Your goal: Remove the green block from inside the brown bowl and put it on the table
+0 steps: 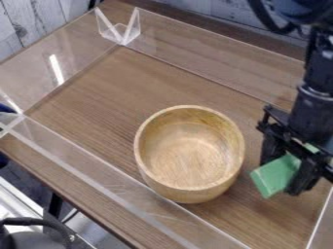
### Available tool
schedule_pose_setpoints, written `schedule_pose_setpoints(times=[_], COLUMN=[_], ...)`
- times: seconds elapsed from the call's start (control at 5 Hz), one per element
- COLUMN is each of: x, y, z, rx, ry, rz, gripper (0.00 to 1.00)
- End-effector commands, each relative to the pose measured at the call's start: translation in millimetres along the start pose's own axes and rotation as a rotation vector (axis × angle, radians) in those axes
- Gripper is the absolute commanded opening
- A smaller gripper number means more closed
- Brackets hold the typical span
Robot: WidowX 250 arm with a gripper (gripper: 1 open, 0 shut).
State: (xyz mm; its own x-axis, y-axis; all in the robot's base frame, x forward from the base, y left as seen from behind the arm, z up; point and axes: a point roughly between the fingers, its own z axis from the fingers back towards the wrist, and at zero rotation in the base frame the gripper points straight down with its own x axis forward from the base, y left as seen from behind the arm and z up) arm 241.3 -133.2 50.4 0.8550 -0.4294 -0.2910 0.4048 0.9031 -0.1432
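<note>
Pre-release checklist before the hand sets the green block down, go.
1. Green block gripped in the hand: ok.
2. Block clear of the brown bowl: ok, it is outside the rim, on the right in the picture.
3. Bowl empty: ok.
4. Bare table under the block: ok.
5. Block touching the table: cannot tell.
6. Clearance to the acrylic wall on that side: cannot tell, close to the frame edge.

Black gripper (pixel 289 173) at right edge of frame, pointing steeply down, jaws clamping the green block (pixel 276 178). Block hanging just right of the brown bowl (pixel 190 153), outside its rim. Bowl sitting mid-frame on the wood-grain table (pixel 117 83). Clear acrylic wall (pixel 53 63) edging the upper left.
</note>
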Motion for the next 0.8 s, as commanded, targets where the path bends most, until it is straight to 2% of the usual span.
schedule_pose_setpoints(times=[0.0,0.4,0.6], x=[4.2,10.5,10.3], y=[-2.7,5.6,5.5], z=[16.0,11.6,12.0], rx=[0.027,0.024,0.000], ry=[-0.032,-0.014,-0.024], rz=[-0.035,-0.040,-0.039], gripper=[0.00,0.00,0.00])
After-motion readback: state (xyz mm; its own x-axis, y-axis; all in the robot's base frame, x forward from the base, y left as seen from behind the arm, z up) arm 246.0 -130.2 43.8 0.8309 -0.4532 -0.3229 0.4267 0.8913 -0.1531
